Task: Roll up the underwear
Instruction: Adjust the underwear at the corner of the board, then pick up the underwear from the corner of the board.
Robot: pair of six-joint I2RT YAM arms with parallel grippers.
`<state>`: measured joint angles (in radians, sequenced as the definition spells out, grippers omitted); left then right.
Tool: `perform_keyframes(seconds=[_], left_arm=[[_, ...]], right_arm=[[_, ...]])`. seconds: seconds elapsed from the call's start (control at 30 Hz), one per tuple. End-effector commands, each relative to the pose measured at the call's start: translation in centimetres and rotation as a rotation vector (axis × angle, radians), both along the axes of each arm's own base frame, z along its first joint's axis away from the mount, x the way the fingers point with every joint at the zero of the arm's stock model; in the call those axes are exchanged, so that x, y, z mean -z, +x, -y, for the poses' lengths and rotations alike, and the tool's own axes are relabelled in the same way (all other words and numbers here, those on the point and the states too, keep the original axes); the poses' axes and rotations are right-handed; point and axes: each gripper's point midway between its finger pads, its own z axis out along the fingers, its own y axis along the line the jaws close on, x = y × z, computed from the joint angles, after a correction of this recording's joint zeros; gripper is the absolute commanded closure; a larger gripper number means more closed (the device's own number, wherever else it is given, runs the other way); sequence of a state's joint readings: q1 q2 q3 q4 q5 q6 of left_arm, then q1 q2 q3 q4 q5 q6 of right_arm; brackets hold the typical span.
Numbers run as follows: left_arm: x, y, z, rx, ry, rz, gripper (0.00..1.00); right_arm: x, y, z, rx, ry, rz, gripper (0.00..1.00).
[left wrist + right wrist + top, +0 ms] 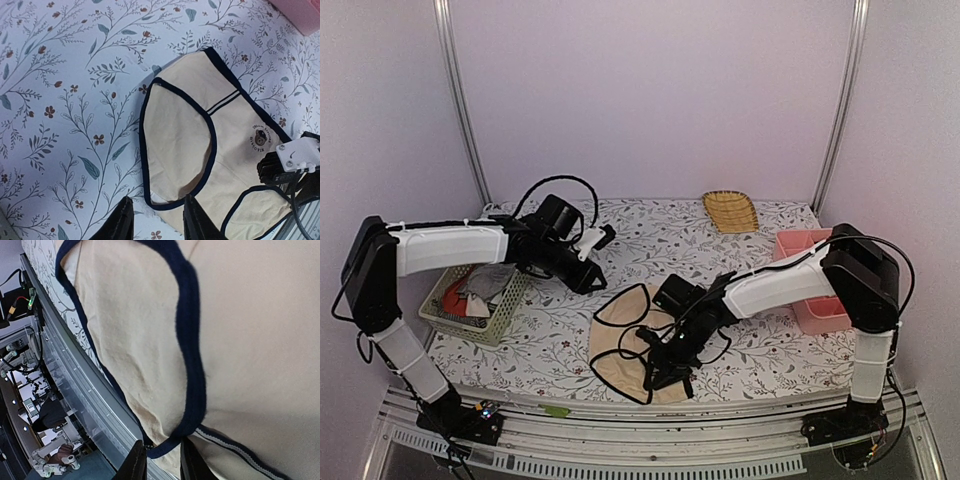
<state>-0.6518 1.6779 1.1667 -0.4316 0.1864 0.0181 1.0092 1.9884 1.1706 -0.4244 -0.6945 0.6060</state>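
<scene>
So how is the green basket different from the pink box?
The green basket stands on the left with holey sides; the pink box stands on the right with solid walls. The green basket holds crumpled cloth; the pink box shows none that I can see. Both are open-topped and rest on the flowery table.

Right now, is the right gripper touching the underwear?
Touching. The right wrist view shows the dark edging of the underwear lying loose at the open fingertips of the right gripper.
</scene>
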Motion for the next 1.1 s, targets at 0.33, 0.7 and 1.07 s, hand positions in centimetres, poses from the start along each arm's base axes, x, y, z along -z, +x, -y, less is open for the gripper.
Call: perform_keyframes(seconds=[0.33, 0.7, 1.07], left_arm=[[-1.0, -1.4, 2.5, 0.178, -0.233, -0.100, 0.63], [0.6, 2.1, 3.9, 0.198, -0.277, -0.178, 0.64], [3.5, 4.1, 2.8, 0.163, -0.295, -0.247, 0.64]], right_arm=[[-10.1, 12.8, 4.7, 0.187, 0.210, 0.329, 0.56], [-7.2, 24.8, 6.8, 0.103, 0.197, 0.508, 0.52], [-1.1, 26.0, 6.5, -0.034, 0.149, 0.454, 0.52]])
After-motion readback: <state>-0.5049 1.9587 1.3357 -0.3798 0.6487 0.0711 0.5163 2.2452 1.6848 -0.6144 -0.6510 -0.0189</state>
